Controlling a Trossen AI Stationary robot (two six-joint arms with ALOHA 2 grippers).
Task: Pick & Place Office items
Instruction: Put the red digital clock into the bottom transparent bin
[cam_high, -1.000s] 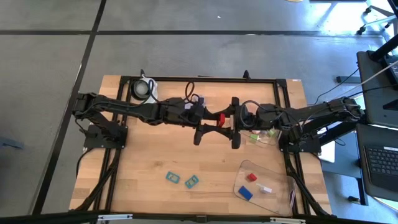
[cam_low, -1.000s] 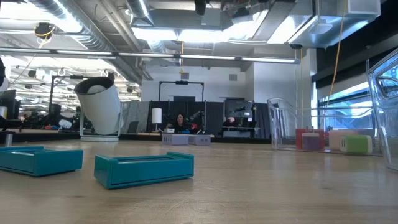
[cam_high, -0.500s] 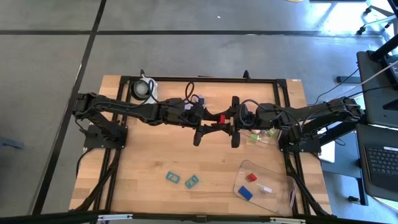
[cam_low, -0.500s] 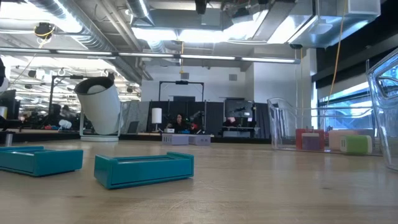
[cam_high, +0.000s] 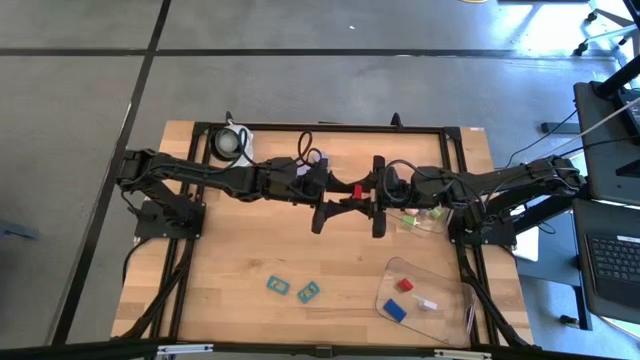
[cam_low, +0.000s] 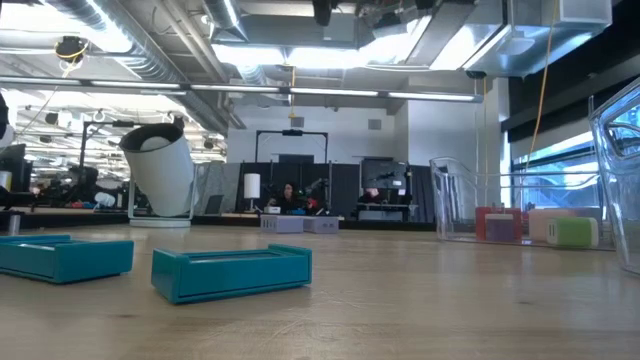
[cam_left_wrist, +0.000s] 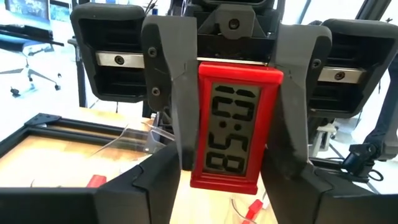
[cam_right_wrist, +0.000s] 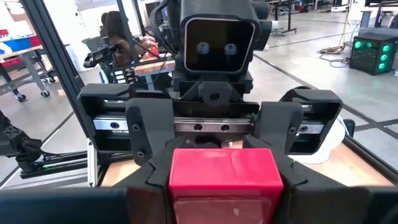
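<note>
The red digital clock (cam_high: 350, 198) hangs in the air over the middle of the table, its display facing the left arm (cam_left_wrist: 227, 127). My left gripper (cam_high: 338, 198) comes from the table's left and my right gripper (cam_high: 363, 199) from the right. They meet fingertip to fingertip, the right shut on the clock and the left opening. Two teal pieces (cam_high: 277, 284) (cam_high: 307, 291) lie flat on the wood near the front edge and also show in the low view (cam_low: 232, 272). Red, blue and white pieces lie in a clear tray (cam_high: 445, 280). My left gripper is opening its two fingers around the clock's lower end (cam_left_wrist: 198, 177), coming level from the table's left. The clock is lifted clear. My right gripper pinches the clock by its two long sides (cam_left_wrist: 204, 106), with one finger (cam_left_wrist: 168, 93) on each side. It comes level from the table's right. In its own view the clock's red back (cam_right_wrist: 224, 168) fills the gap between its fingers.
A second clear tray (cam_high: 443, 226) with green and pink pieces sits under the right arm at the right edge and shows in the low view (cam_low: 445, 200). A white roll (cam_high: 232, 142) stands at the far left corner. Bare wood lies between the teal pieces and the arms.
In the high view the clock shows narrower than a second ago and sits slightly nearer the table's near edge. Both arms have stayed close to where they were.
</note>
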